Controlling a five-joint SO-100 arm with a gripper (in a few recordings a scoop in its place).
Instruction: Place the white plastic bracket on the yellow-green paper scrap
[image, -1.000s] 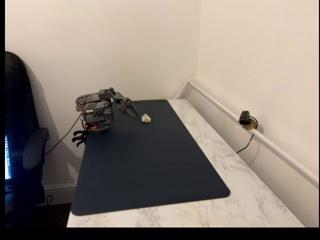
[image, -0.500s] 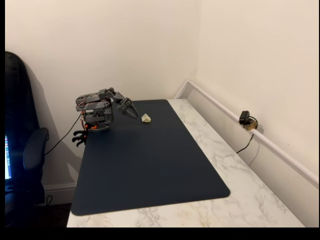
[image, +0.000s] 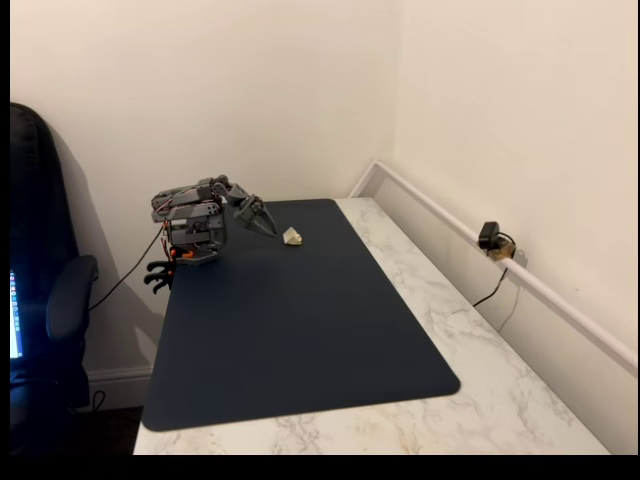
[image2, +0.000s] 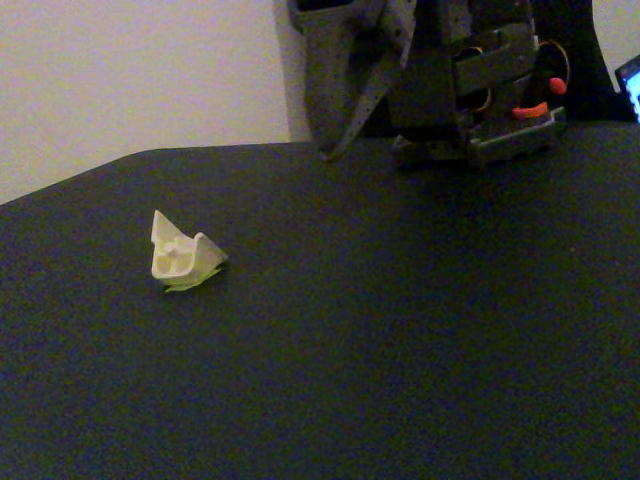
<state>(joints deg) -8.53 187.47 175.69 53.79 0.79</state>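
Observation:
The white plastic bracket (image: 292, 236) lies on the dark blue mat (image: 300, 330) near its far edge. Up close, the bracket (image2: 180, 255) is a cream-white angular piece, and a thin edge of the yellow-green paper scrap (image2: 184, 288) peeks out from under its front. The bracket rests on the scrap. My gripper (image: 268, 228) hangs low just left of the bracket in a fixed view, apart from it. Its jaws taper together to one point and hold nothing. In the close fixed view the gripper (image2: 328, 150) is behind and right of the bracket.
The arm's base (image: 192, 240) stands at the mat's far left corner with a cable trailing off the table. The marble tabletop (image: 470, 330) runs to the right wall, where a small black device (image: 489, 236) sits on the ledge. A dark chair (image: 45, 300) stands at left.

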